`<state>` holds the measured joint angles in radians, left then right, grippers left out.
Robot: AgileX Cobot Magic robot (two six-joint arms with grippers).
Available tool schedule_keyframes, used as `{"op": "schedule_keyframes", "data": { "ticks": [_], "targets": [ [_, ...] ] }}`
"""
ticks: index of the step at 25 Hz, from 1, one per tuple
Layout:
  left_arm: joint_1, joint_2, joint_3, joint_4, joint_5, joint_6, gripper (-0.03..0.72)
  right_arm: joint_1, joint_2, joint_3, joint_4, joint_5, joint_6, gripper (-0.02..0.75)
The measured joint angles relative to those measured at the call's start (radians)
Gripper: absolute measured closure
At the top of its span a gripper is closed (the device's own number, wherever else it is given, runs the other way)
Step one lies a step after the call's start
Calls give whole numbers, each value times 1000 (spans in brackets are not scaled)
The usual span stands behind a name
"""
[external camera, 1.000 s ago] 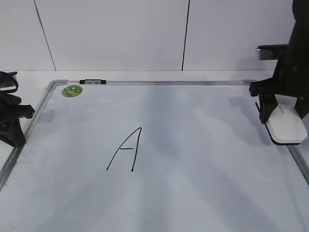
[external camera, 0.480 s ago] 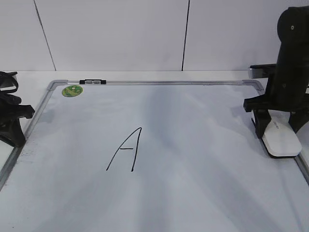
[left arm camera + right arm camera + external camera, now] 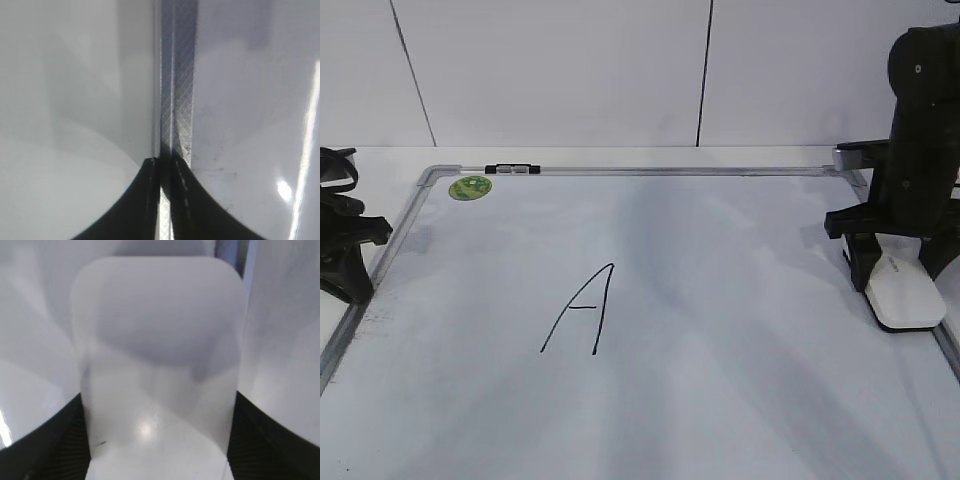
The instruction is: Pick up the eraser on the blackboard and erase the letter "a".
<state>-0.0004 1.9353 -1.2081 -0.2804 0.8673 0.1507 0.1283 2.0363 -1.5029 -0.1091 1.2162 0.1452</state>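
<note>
In the exterior view, the right gripper [image 3: 898, 268] stands at the right edge of the blackboard [image 3: 740, 400] and has the eraser [image 3: 904, 297] between its fingers. The letter [image 3: 580, 310] (a tall capital form) is near the middle, well apart. A green magnet [image 3: 470, 187] sits at the far left corner.

In the left wrist view, the left gripper [image 3: 165, 200] has its fingers pressed together over the board's frame [image 3: 177, 100].

In the right wrist view, the fingers clamp both sides of the white eraser [image 3: 157, 365].

Even, bright light is falling on the board [image 3: 720, 300]. Glare is spotting both wrist views. The eraser [image 3: 160, 365] is appearing blurred.
</note>
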Motion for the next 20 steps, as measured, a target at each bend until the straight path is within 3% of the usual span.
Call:
{"op": "schedule_keyframes", "data": {
  "ticks": [20],
  "targets": [
    [0, 0, 0, -3, -2, 0, 649, 0, 0, -1, 0, -13, 3, 176]
  ]
}}
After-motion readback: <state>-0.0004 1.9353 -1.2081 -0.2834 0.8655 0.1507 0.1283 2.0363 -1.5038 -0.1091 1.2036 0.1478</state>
